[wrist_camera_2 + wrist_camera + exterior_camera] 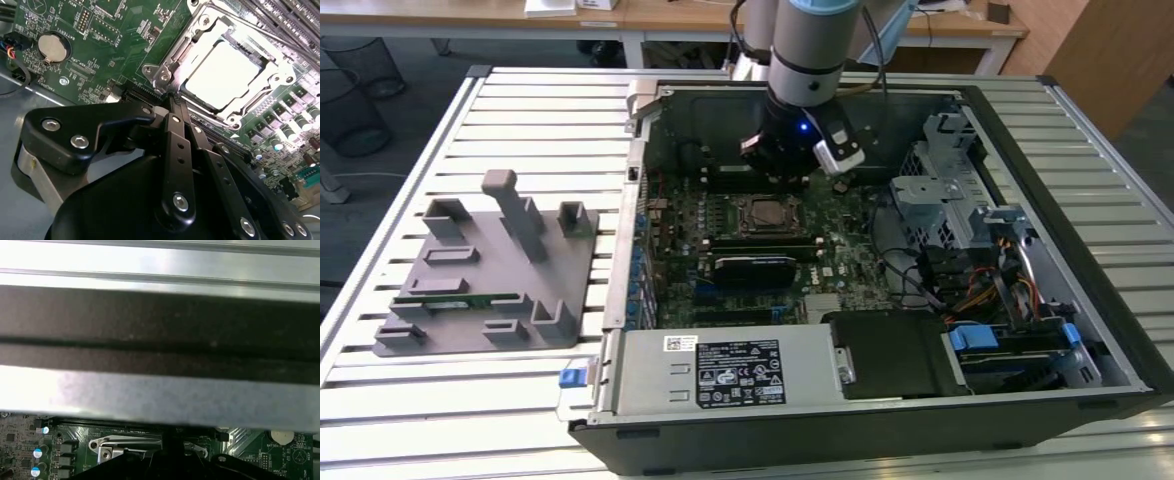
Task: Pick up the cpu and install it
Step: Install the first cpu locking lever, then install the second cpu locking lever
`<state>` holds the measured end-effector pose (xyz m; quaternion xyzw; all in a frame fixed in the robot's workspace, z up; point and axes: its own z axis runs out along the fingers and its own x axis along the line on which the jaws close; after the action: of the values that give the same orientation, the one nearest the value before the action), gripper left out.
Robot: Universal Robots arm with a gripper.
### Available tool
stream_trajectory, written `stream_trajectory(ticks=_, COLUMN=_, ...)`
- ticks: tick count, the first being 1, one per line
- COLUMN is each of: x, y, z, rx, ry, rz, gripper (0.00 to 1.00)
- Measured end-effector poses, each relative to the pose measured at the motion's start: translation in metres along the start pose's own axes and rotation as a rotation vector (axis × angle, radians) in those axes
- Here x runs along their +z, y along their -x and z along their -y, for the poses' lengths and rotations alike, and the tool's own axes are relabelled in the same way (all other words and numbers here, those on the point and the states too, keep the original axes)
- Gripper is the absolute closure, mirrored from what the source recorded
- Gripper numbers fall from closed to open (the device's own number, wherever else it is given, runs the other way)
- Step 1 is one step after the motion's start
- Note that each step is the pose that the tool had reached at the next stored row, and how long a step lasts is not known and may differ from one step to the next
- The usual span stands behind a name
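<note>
The cpu (227,70) lies flat in the motherboard's socket, its shiny top glaring white inside the metal socket frame (172,60). My gripper (173,100) is shut, its black fingers pressed together with the tips at the frame's edge, beside the cpu and holding nothing that I can see. In the exterior view, the gripper (777,183) hangs inside the open computer case just behind the socket (765,212). The first wrist view catches the socket frame (125,445) under the dark gripper (167,457).
A grey fixture (494,270) with a green memory stick (460,300) stands on the slatted table at the exterior view's left. Inside the case are the power supply (720,370), the drive cage (947,200) and cables. The case wall (160,340) runs close by.
</note>
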<state>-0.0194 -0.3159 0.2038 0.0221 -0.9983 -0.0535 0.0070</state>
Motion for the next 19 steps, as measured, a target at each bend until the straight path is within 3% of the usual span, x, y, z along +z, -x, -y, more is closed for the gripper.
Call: stream_trajectory(ticks=19, x=-0.0017, y=-0.0007, z=0.0161, rx=0.0, ry=0.0007, rz=0.0001, gripper=0.89)
